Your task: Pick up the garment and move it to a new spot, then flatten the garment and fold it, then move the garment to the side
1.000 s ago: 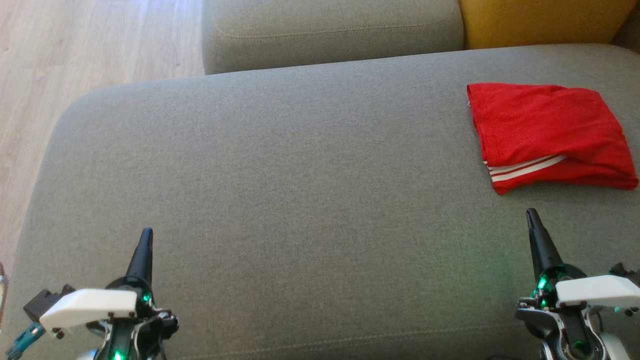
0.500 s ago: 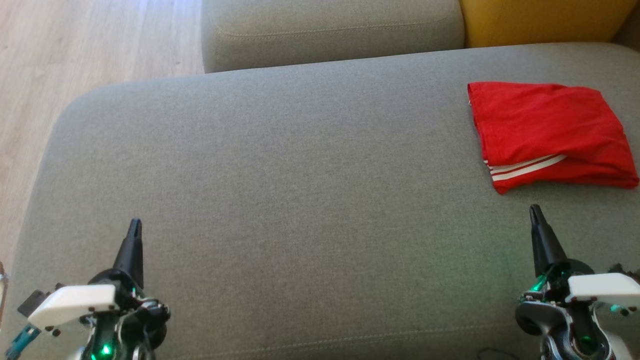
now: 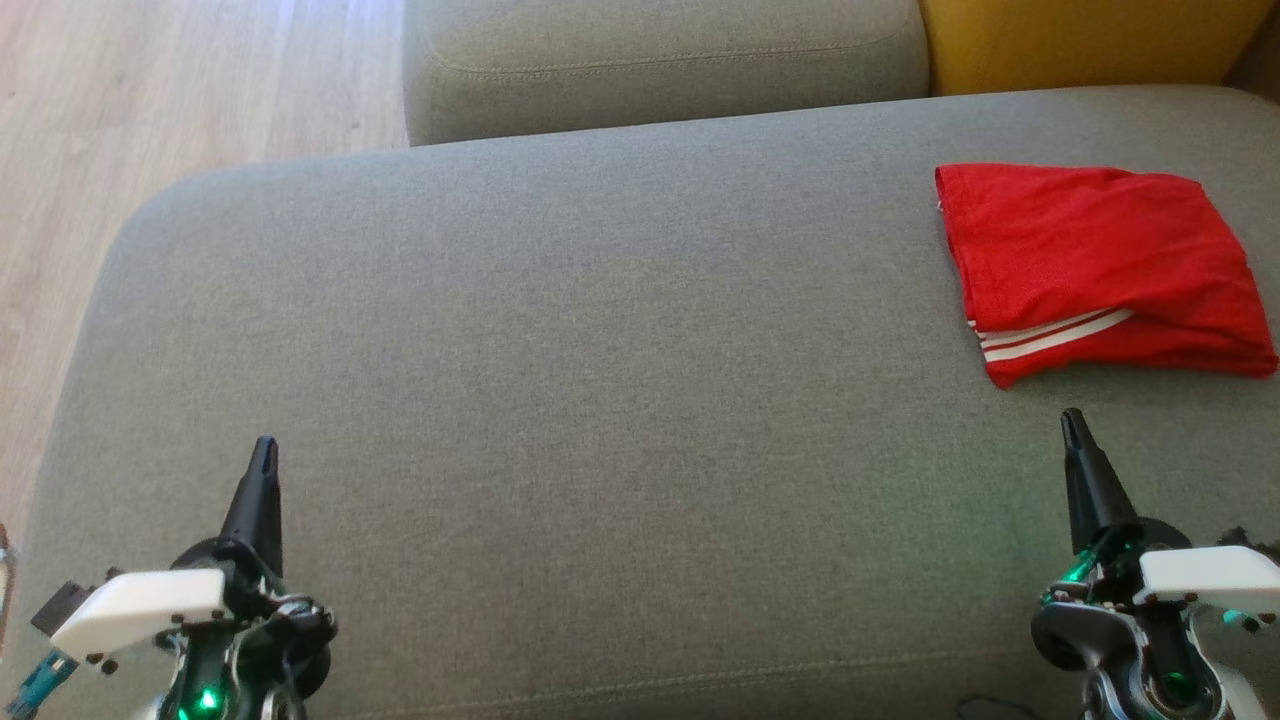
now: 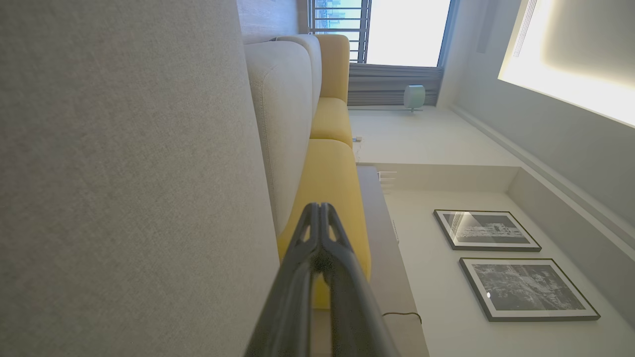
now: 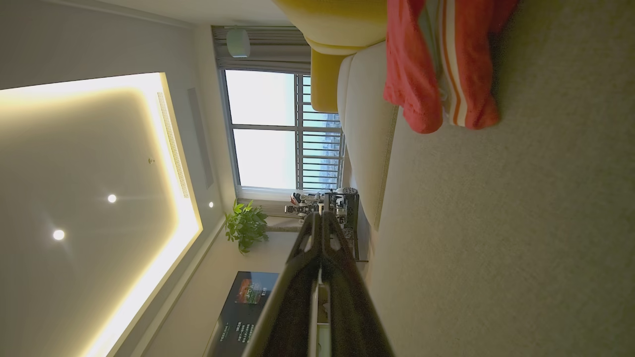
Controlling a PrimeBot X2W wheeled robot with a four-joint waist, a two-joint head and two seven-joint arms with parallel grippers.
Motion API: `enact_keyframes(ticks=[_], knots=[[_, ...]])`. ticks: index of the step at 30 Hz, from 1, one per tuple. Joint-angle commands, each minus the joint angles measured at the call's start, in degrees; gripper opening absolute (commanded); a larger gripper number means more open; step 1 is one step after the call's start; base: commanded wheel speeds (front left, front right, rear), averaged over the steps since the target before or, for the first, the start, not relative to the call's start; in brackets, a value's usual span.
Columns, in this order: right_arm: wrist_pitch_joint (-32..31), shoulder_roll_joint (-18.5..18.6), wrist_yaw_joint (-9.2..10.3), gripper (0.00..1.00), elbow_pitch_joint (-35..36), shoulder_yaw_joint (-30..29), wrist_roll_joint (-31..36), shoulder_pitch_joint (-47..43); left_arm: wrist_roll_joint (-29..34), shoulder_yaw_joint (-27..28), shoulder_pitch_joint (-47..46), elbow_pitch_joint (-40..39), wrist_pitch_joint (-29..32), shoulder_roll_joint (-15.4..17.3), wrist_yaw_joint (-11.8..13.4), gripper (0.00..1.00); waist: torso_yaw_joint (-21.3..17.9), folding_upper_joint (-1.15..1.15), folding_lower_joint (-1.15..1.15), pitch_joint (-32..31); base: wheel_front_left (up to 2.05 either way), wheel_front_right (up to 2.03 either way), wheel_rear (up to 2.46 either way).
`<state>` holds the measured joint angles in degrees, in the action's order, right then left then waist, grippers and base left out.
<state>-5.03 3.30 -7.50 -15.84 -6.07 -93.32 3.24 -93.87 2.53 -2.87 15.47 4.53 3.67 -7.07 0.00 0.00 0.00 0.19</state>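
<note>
Lying folded at two o'clock on the grey sofa seat (image 3: 600,350) was the red garment (image 3: 1095,265), white stripes along its near edge. Left pincer (image 3: 264,447) at seven o'clock, right pincer (image 3: 1071,418) at five: both clenched, empty, clear of the cloth.

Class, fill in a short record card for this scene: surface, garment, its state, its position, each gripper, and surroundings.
surface: grey fabric sofa seat
garment: red fabric garment with white stripes
garment state: folded, lying on the seat, nothing touching it
garment position: far right of the seat
left gripper: shut, holding nothing, over the near left of the seat
right gripper: shut, holding nothing, just short of the garment
surroundings: yellow cushion behind; pale wooden floor at left
</note>
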Motion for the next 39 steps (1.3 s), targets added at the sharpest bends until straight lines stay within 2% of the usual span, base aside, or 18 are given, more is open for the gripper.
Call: enact_keyframes(ticks=[1,39], knots=[[-0.32,0.61,0.01,0.00,1.90,0.97,-0.02,2.81,0.06,2.01,-3.15,-1.52,0.37,0.63,-0.42,0.00,0.00,0.00,0.00,0.00,0.00,0.00,0.00],[-0.78,0.21,0.01,0.00,1.86,0.40,0.45,2.86,0.68,2.75,-3.21,-1.48,0.96,0.10,-0.42,0.00,0.00,0.00,0.00,-0.01,0.00,0.00,0.00]])
